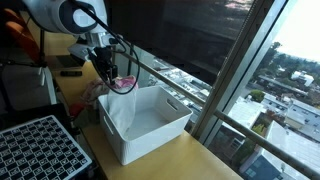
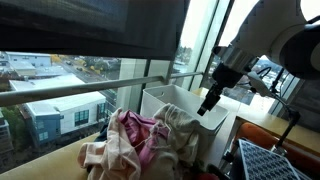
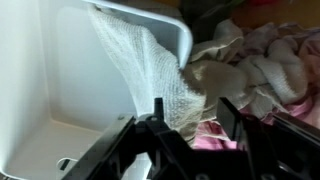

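Gripper (image 3: pixel 192 112): jaws apart, holding nothing | white cloth (image 3: pixel 140 60): draped lengthwise over bin (image 3: pixel 60 100) rim, hanging inward

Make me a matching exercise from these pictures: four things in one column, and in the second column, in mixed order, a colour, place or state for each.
Things:
1. cloth
2. clothes pile
3. grid tray
4. gripper

Descriptions:
A. black and white, with a checker pattern
B. above the rim of the bin, jaws apart
C. white, draped over the bin's rim
D. pink and cream, heaped outside the bin

Pairs: 1-C, 2-D, 3-A, 4-B
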`<state>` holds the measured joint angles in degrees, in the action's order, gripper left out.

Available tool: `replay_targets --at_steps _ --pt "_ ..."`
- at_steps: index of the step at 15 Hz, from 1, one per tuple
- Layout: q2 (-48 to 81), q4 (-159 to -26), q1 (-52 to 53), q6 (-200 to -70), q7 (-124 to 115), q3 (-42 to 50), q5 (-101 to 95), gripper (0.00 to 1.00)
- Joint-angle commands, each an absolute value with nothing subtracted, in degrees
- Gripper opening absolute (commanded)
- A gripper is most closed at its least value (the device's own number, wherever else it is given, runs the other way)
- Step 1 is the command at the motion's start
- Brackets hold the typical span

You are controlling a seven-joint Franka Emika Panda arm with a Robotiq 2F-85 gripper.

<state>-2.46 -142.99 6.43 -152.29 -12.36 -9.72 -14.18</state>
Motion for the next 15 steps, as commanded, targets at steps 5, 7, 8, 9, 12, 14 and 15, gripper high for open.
replay_targets --at_steps 5,7,8,9,12,14,15 --pt "6.3 -138.0 12.9 -155.2 -15.9 -12.8 -18.7 1.00" --pt "9.0 -135.0 15.0 -155.2 -16.0 -12.4 -22.9 1.00" --pt "10.3 -133.3 15.4 -155.0 -16.1 -12.7 -25.2 1.00" --pt "11.8 -131.3 16.1 -154.4 -15.9 -12.3 -27.2 1.00" --pt "16.0 -125.4 17.0 -153.4 -14.0 -11.9 -30.3 1.00" --pt "19.4 -122.0 17.7 -153.5 -11.2 -10.4 -27.8 1.00" --pt "21.5 -120.4 17.1 -153.7 -9.3 -10.1 -26.3 1.00"
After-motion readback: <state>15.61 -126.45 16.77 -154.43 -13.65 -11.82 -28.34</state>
